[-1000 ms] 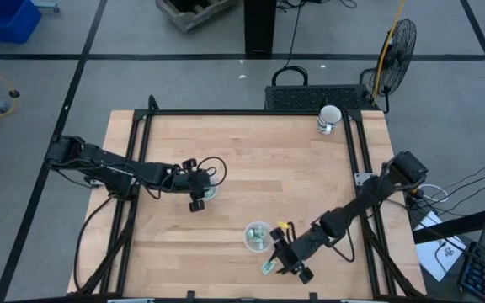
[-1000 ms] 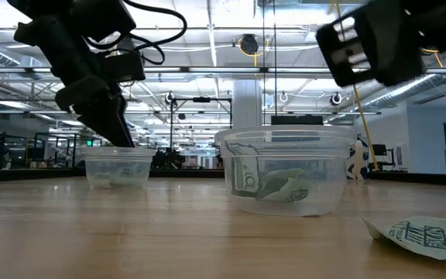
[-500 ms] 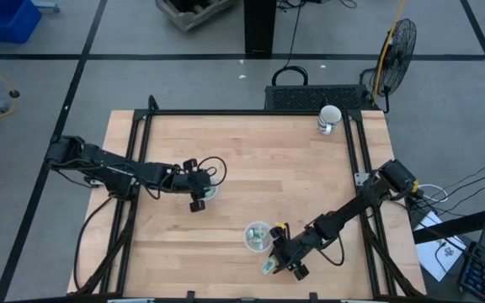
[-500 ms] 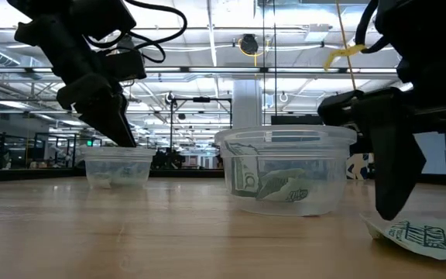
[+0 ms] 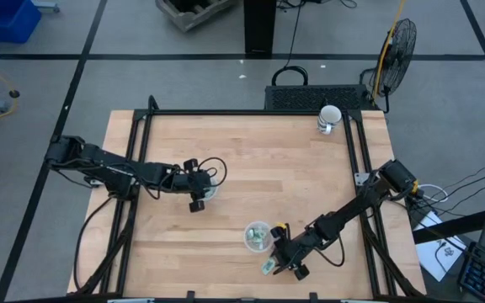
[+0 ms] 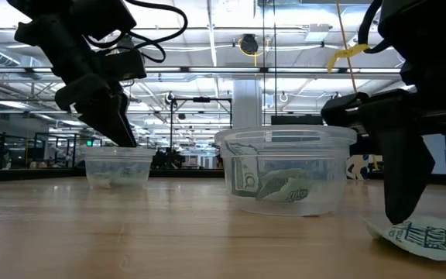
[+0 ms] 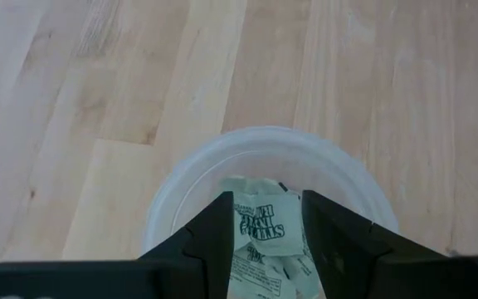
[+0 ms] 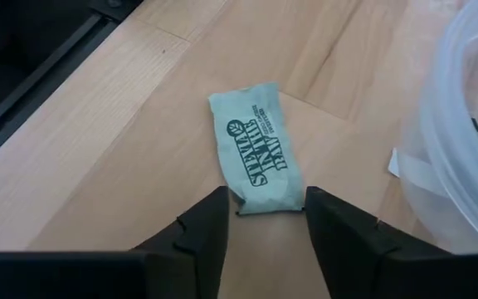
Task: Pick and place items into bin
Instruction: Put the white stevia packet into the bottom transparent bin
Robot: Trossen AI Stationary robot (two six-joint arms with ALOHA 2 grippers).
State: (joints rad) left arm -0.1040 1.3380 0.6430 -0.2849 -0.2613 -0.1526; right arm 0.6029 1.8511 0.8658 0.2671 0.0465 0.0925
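Note:
One light-green packet (image 8: 256, 158) lies flat on the wood near the table's near edge (image 5: 268, 268). My right gripper (image 8: 264, 212) is open and low over it, its fingers on either side of the packet's near end (image 6: 413, 235). A clear cup (image 5: 257, 236) beside it holds more packets (image 6: 281, 186). My left gripper (image 7: 264, 237) hangs open over a second clear cup (image 5: 210, 190), left of the table's middle. That cup has packets (image 7: 260, 220) in it, seen between the fingers. In the low view its fingers (image 6: 118, 128) reach down to this cup's rim (image 6: 117, 153).
A white mug (image 5: 328, 118) stands at the table's far right corner. A black frame rail (image 8: 48, 66) runs along the near edge, close to the loose packet. A white slip (image 8: 409, 170) lies by the nearer cup's wall (image 8: 463, 124). Bare wood spreads across the table's middle.
My right gripper has come down from well above the table to the loose packet and now stands low over it, shifting slightly toward the near cup. The packet has stayed where it was. My left arm has kept still.

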